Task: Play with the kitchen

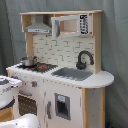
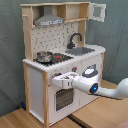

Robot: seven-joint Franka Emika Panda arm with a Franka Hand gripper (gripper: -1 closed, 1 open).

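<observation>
The kitchen (image 1: 65, 85) is a tall white and light-wood toy with a grey hood (image 1: 39, 25), black faucet (image 1: 84, 59), sink (image 1: 74, 73) and a pot (image 1: 28, 61) on the stovetop. In the second exterior view the kitchen (image 2: 35, 85) shows its oven door (image 2: 62, 99), pot (image 2: 44, 56), faucet (image 2: 75, 39) and an open microwave door (image 2: 98, 11). My gripper (image 2: 57, 79) sits against the front panel just above the oven door, at the height of the knobs. The white arm (image 2: 95, 86) reaches in from the second exterior view's right. Part of the arm (image 1: 6, 87) shows at the first exterior view's left edge.
The kitchen stands on a wooden floor (image 2: 100, 112) in front of a grey curtain (image 2: 10, 50). A lower cabinet door (image 1: 62, 105) lies under the sink. A rounded white arm part (image 1: 22, 122) fills the bottom left of the first exterior view.
</observation>
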